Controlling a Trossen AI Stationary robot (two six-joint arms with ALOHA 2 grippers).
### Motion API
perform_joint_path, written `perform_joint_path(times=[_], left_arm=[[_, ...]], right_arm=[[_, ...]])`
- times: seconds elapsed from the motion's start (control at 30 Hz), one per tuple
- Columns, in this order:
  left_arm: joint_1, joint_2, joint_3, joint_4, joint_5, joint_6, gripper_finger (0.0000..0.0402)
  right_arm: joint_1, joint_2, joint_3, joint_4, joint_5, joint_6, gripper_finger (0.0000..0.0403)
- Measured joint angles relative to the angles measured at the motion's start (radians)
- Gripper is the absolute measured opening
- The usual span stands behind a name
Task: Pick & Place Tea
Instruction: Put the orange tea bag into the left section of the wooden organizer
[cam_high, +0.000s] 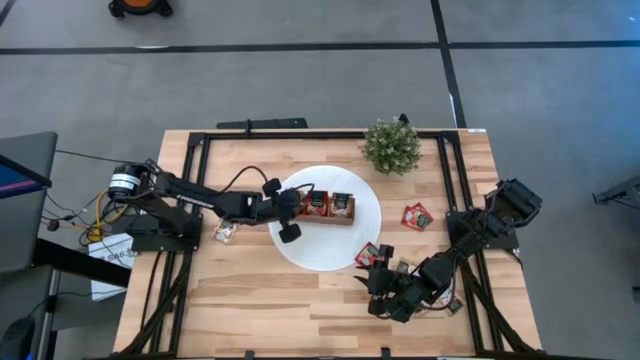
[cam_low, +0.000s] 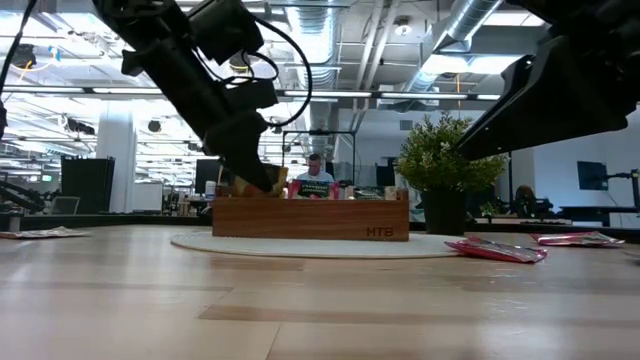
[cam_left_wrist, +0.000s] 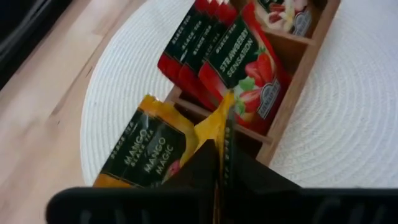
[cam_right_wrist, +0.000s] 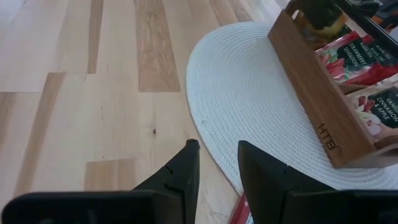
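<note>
A narrow wooden box (cam_high: 327, 207) lies on the white disc (cam_high: 350, 240). Red tea sachets (cam_left_wrist: 236, 56) stand in its middle compartment and a yellow mango sachet (cam_left_wrist: 146, 152) leans in its left-end compartment. My left gripper (cam_left_wrist: 221, 163) is over that end, shut on another yellow sachet (cam_left_wrist: 214, 127). My right gripper (cam_right_wrist: 217, 149) stands open over bare wood at the disc's near right rim, nothing between its fingers. Loose red sachets (cam_high: 417, 215) (cam_high: 367, 254) lie flat on the table's right half. My left gripper pinches the yellow sachet (cam_left_wrist: 222, 115) between its two fingers, with the sachet seen edge-on in the wrist view. The fingers slant down from the table's left. The sachet's free end reaches over the box's left-end compartment (cam_low: 272, 184). Whether it rests there I cannot tell.
A small green plant (cam_high: 392, 146) stands at the far right of the disc. A pale sachet (cam_high: 225, 232) lies on the table by the left arm. A black frame runs along the table's edges. Bare wood lies near the front edge.
</note>
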Motion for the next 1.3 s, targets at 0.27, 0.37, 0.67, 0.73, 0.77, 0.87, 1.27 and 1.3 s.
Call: perform_joint_path(times=[0.27,0.37,0.67,0.73,0.77,0.87,1.27,1.3], left_arm=[[-0.001,-0.003,0.0,-0.007,-0.072,0.092,0.009],[-0.001,-0.003,0.0,-0.008,-0.142,0.153,0.0111],[-0.002,-0.003,0.03,-0.007,-0.115,0.258,0.0107],[-0.002,-0.003,0.036,-0.007,-0.092,0.258,0.0098],[-0.003,-0.003,0.036,-0.006,-0.086,0.259,0.0094],[-0.003,-0.003,0.036,-0.004,-0.115,0.259,0.0086],[-0.054,-0.005,0.229,-0.21,-0.278,0.257,0.0127],[-0.065,-0.005,0.268,-0.284,-0.278,0.233,0.0126]], right_arm=[[-0.014,0.0,0.0,0.0,0.0,0.0,0.0102],[-0.014,0.0,0.0,0.001,0.0,0.0,0.0102],[-0.043,0.0,0.0,0.002,0.0,0.0,0.0102],[-0.047,0.0,0.0,0.003,0.0,0.0,0.0102],[-0.047,0.0,0.0,0.002,-0.001,0.0,0.0102],[-0.047,0.0,0.0,0.002,-0.001,0.0,0.0102],[-0.051,0.0,0.0,-0.002,-0.001,-0.002,0.0102],[-0.051,0.0,0.0,-0.003,-0.002,-0.002,0.0102]])
